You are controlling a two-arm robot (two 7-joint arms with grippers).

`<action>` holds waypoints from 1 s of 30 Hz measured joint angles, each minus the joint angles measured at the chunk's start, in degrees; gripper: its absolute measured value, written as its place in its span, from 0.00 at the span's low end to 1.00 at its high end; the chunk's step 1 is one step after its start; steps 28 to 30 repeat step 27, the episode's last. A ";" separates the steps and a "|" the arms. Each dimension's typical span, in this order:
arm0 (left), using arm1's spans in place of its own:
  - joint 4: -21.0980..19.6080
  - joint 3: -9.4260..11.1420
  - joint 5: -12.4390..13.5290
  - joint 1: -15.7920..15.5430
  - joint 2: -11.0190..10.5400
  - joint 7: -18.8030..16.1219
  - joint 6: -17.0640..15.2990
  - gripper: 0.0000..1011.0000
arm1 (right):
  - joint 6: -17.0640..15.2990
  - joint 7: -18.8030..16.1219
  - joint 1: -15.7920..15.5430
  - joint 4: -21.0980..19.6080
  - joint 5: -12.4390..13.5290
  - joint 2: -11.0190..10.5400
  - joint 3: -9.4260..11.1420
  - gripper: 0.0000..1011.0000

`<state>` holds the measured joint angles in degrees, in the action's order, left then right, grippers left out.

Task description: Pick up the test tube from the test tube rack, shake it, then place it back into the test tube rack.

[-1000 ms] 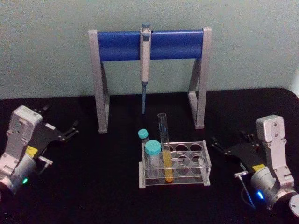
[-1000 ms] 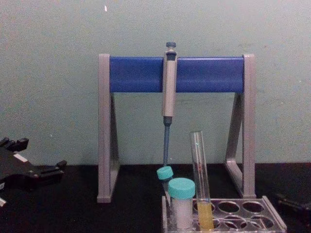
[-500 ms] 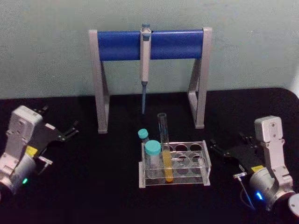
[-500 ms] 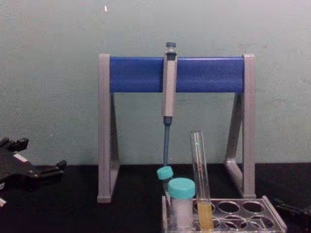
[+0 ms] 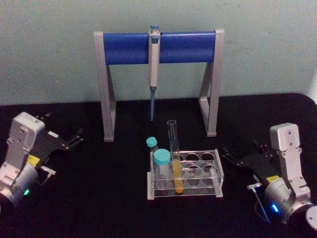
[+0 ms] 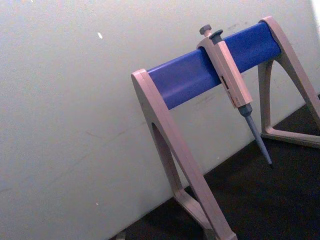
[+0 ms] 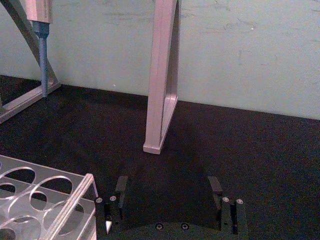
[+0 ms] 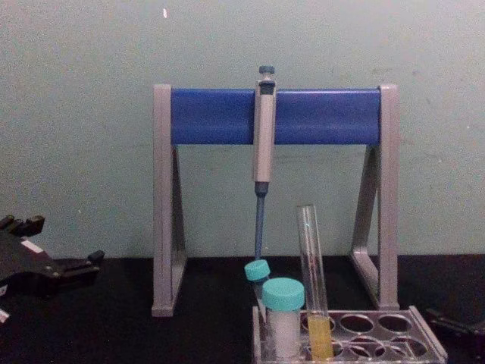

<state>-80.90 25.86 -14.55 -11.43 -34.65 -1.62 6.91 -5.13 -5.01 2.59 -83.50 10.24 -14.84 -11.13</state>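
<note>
Clear glass test tube (image 5: 174,153), yellow liquid, uncapped

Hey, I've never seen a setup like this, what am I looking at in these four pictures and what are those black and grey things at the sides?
Those are a robot's two arms, each ending in a pincer. The left pincer and right pincer are both open, the left just above the black table and the right resting on it, holding nothing.

One picture looks down from the robot's head, one looks across from its chest, and one comes from a camera on each wrist.

In the middle stands a clear test tube rack. In it is a tall test tube with yellow liquid, beside two teal-capped vials. Behind stands a grey-and-blue stand with a pipette hanging from it.

The right wrist picture shows its own pincer near the rack's corner.
</note>
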 joint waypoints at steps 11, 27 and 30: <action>0.00 0.00 0.00 0.00 0.00 0.00 0.00 0.99 | 0.06 0.05 0.00 -0.03 0.02 -0.03 -0.02 0.99; 0.00 0.00 0.00 0.00 0.00 0.00 0.00 0.99 | 0.10 0.05 0.00 -0.03 0.06 -0.03 -0.01 0.99; 0.00 0.00 0.00 0.00 0.00 0.00 0.00 0.99 | 0.10 0.05 0.00 -0.03 0.06 -0.03 -0.01 0.99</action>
